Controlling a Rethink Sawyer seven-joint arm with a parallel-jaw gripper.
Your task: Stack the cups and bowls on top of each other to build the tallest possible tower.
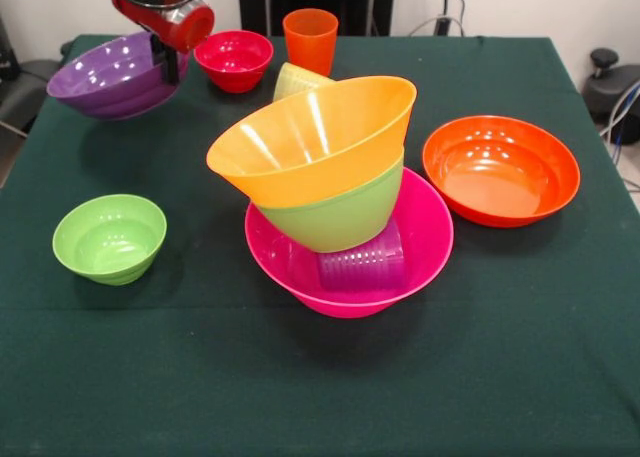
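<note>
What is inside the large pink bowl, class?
In the pink bowl lies a purple cup on its side. A green bowl rests on it, hiding the cup's top.

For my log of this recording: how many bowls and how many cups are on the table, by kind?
Bowls: 7 (purple, small red, yellow-orange, medium green, pink, orange-red, small green)
Cups: 3 (orange, yellow, purple)
Total: 10
</note>
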